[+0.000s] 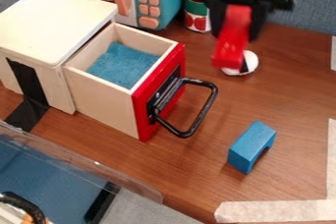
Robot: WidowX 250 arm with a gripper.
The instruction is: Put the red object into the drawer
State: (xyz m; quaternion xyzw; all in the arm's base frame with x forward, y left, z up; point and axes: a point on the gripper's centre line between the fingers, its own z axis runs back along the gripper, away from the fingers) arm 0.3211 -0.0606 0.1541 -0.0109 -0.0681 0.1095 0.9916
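We should clear the curved black handle [207,107], then lower well inside the open red-fronted wooden drawer [98,98] before releasing; beyond, our black gripper [238,16] is closed on the long red object [232,41], above the brown desk [289,90].

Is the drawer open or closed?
Open. The drawer sticks out from its white-topped box, and you can see the blue stuff inside.
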